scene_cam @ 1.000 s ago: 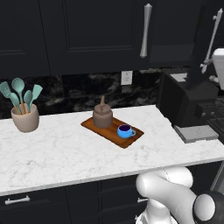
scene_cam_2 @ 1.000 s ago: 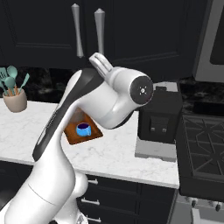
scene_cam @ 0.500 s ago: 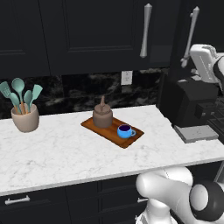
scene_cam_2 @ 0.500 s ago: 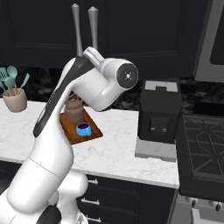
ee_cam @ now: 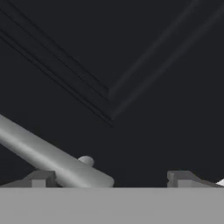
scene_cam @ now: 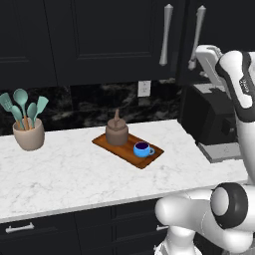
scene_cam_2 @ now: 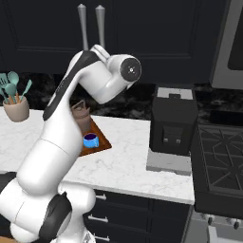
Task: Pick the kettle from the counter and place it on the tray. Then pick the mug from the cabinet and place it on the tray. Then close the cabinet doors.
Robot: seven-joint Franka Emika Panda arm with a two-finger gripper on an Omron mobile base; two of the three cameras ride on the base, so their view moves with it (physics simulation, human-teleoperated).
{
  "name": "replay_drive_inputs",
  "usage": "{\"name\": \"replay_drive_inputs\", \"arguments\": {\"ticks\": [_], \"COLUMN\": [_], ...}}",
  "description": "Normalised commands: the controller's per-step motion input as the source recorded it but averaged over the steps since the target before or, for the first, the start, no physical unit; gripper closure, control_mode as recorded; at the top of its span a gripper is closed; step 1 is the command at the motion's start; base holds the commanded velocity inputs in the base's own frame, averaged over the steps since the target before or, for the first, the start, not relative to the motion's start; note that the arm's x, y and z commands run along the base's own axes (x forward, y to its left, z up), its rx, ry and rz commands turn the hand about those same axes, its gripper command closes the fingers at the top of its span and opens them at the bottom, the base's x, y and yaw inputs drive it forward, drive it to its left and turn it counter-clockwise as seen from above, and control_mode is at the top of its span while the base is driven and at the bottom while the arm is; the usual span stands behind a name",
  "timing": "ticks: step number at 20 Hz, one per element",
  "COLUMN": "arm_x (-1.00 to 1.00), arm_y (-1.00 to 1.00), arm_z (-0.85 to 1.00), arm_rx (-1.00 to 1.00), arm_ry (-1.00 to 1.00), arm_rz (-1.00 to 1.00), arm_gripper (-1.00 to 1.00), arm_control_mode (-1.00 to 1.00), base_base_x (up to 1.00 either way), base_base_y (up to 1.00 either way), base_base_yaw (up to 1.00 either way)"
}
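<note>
Hand view: our gripper, jaws spread wide and empty, faces the black panelled cabinet door, its silver bar handle just beside one fingertip. We judge the door stiff and hinged, best pulled by the rigid, smooth bar.

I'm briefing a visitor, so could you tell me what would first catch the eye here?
The big white robot arm reaches up to the black panelled cabinet doors, its open tool beside a silver-grey bar handle. On the white marble counter, a reddish-brown wooden tray carries the squat brown-grey kettle and bright blue mug.
</note>
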Motion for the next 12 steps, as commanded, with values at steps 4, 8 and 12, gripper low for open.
{"name": "replay_drive_inputs", "arguments": {"ticks": [4,8,12], "arm_x": [0.67,0.63,0.57], "arm_y": [0.0,-0.01,-0.02], "arm_z": [-0.13,-0.22,-0.22], "arm_rx": [-0.04,-0.08,-0.09], "arm_ry": [0.0,0.0,0.0], "arm_rz": [-0.01,-0.03,-0.04], "arm_gripper": [-1.0,-1.0,-1.0], "arm_control_mode": [-1.0,-1.0,-1.0], "base_base_x": [0.0,0.0,0.0], "base_base_y": [0.0,0.0,0.0], "base_base_yaw": [0.0,0.0,0.0]}}
